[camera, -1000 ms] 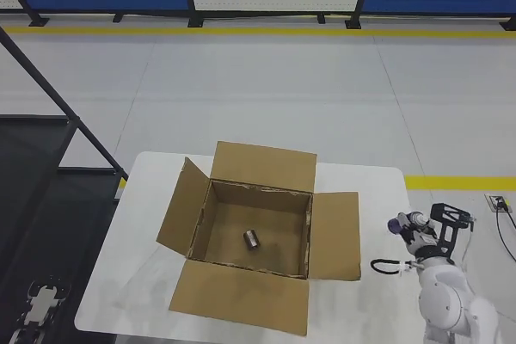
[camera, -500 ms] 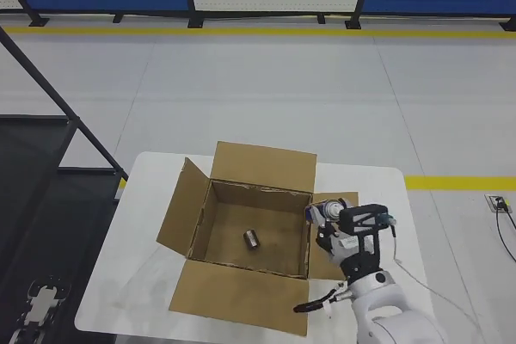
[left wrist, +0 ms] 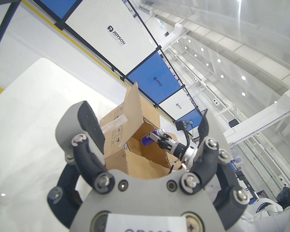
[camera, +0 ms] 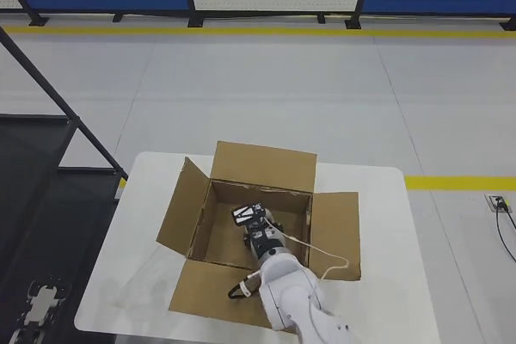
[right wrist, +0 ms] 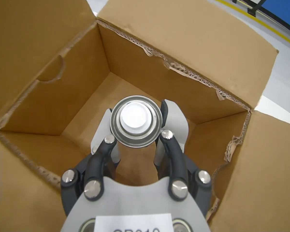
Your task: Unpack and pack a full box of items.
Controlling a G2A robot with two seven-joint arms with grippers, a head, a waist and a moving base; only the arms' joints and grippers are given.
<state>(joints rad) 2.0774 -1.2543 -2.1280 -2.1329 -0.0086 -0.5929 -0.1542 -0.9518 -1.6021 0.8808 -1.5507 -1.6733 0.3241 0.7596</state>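
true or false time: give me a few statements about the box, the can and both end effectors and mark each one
1. The right end effector grips a can with a white cap. True.
2. The left end effector is shut on a second can. False: its fingers are spread open and hold nothing.
3. The box has its flaps folded shut. False: the flaps are folded outward and the inside is open.
4. The held can is over the open inside of the box. True.

A white table (camera: 378, 258) stands on pale floor, a black metal frame (camera: 47, 86) at its left, a yellow line (camera: 464, 182) at its right.
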